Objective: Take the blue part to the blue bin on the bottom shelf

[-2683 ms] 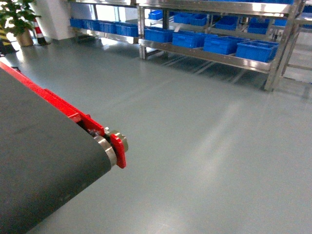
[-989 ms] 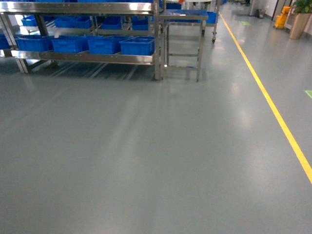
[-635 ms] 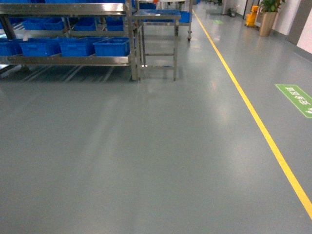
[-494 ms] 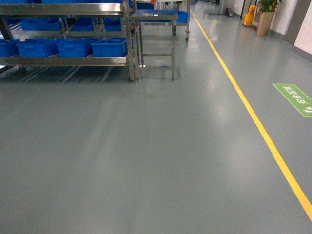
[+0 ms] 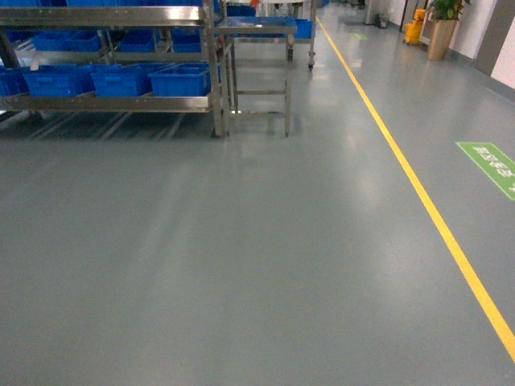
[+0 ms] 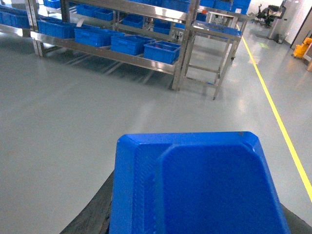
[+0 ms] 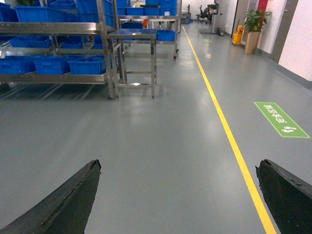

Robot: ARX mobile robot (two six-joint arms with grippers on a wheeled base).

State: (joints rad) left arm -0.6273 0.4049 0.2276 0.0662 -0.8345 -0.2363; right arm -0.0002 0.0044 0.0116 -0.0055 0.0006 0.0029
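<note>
The blue part [image 6: 204,185] fills the lower half of the left wrist view, and my left gripper [image 6: 195,214] is shut on it; a dark finger [image 6: 92,209] shows at each side. My right gripper [image 7: 179,165] hangs open over bare grey floor, with nothing between its fingers. The bottom shelf [image 5: 113,103] is a steel rail far off at the upper left, carrying several blue bins [image 5: 181,79]. I cannot tell which one is the task's blue bin. Neither gripper shows in the head view.
A small steel table [image 5: 257,28] stands at the rack's right end. A yellow floor line [image 5: 418,185] runs down the aisle on the right, with a green floor sign [image 5: 491,167] beyond it. A potted plant [image 5: 441,24] and a yellow bucket [image 5: 415,30] stand far back.
The head view has swung right, from the black and red conveyor to the aisle. In the last half second the rack has slid slightly down in the view.
</note>
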